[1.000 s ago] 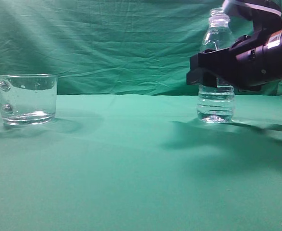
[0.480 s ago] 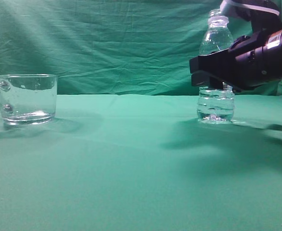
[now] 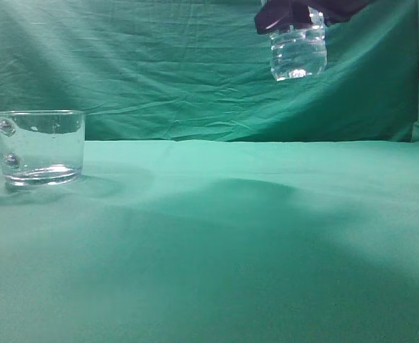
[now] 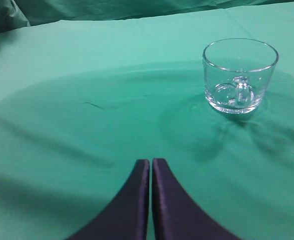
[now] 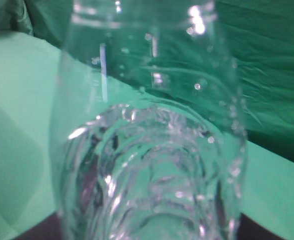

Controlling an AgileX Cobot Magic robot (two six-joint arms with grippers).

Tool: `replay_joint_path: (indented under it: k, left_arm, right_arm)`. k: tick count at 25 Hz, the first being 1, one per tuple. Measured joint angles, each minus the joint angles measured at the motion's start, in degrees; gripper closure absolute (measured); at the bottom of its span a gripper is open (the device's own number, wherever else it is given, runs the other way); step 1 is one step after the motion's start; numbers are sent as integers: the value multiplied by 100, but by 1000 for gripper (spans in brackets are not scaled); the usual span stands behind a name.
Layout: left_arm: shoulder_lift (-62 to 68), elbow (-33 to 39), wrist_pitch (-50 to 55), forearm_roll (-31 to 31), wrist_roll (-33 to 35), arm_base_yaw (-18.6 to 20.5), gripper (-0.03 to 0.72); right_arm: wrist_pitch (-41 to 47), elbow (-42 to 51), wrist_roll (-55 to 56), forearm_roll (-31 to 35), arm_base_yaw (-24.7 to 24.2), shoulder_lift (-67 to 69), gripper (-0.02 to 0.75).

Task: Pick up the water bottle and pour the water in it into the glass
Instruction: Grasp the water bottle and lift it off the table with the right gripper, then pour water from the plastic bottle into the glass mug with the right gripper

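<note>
Water bottle (image 3: 298, 51) now high off the table, clamped in right end effector (image 3: 289, 16).

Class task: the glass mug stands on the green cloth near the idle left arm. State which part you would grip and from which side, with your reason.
Probably the looped handle of the glass, which faces the left end effector, so a straight approach from that side suits. The mug stands upright and apart from other things; its wide smooth wall looks harder to span. The end effector's fingers are shut and must open first.
</note>
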Motion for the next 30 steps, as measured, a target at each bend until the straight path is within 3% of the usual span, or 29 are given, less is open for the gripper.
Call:
replay_joint_path:
  k: [6, 12, 18, 26, 30]
  left_arm:
    - [0, 0, 0, 0, 0, 0, 688]
    - [0, 0, 0, 0, 0, 0, 688]
    - [0, 0, 0, 0, 0, 0, 688]
    - [0, 0, 0, 0, 0, 0, 688]
    - [0, 0, 0, 0, 0, 0, 688]
  right_arm:
    - [2081, -1234, 203, -1026, 700, 5, 421]
    - [3093, -2281, 145, -1619, 1340, 639, 421]
    - [3334, -2993, 111, -2524, 1722, 1419, 421]
    - [3358, -3860, 104, -3041, 1895, 2396, 421]
    - [3322, -4099, 98, -3828, 1926, 2698, 421]
